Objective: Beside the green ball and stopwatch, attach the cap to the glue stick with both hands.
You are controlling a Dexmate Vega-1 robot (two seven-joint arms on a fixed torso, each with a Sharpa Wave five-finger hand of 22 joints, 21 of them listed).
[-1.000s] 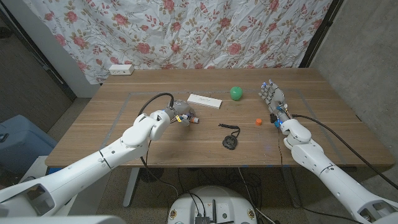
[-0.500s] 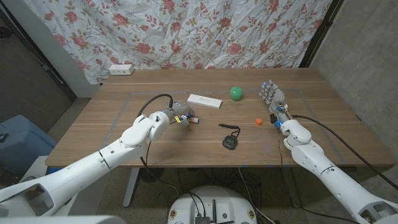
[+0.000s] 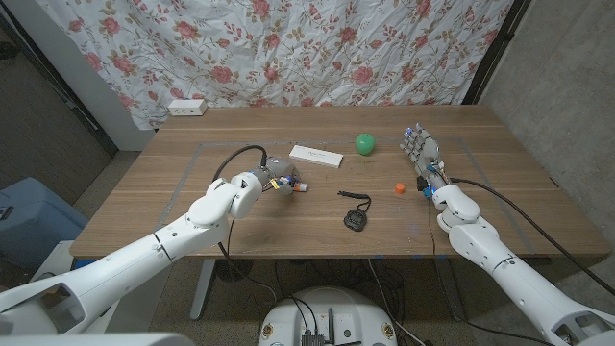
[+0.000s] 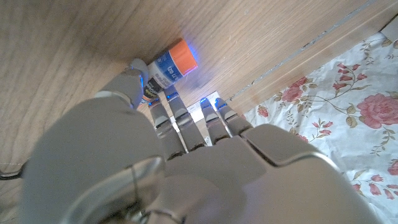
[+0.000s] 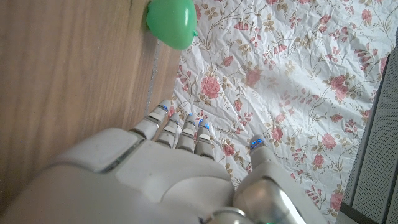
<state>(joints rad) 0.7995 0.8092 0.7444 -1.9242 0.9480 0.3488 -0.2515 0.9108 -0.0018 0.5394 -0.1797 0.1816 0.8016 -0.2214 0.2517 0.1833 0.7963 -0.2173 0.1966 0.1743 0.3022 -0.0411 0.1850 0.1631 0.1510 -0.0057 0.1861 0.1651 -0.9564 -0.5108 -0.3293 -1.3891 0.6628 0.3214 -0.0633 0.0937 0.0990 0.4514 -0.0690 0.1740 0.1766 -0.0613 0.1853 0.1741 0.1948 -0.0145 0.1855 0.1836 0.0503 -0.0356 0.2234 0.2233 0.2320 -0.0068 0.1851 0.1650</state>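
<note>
Fingers (image 4: 138,86) at glue stick (image 4: 169,66) (mid-table)

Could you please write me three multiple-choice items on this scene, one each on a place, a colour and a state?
1. Where is the stopwatch?
A. nearer the robot than the green ball
B. behind the ball
C. on the white box

2. What colour is the loose cap?
A. blue
B. orange
C. white

3. What is the right hand doing?
A. gripping the cap
B. holding nothing, fingers apart
C. pressing the ball

Answers: 1 A, it lies toward the table's near edge; 2 B, an orange dot beside the right hand; 3 B, cap and ball lie apart from it.
</note>
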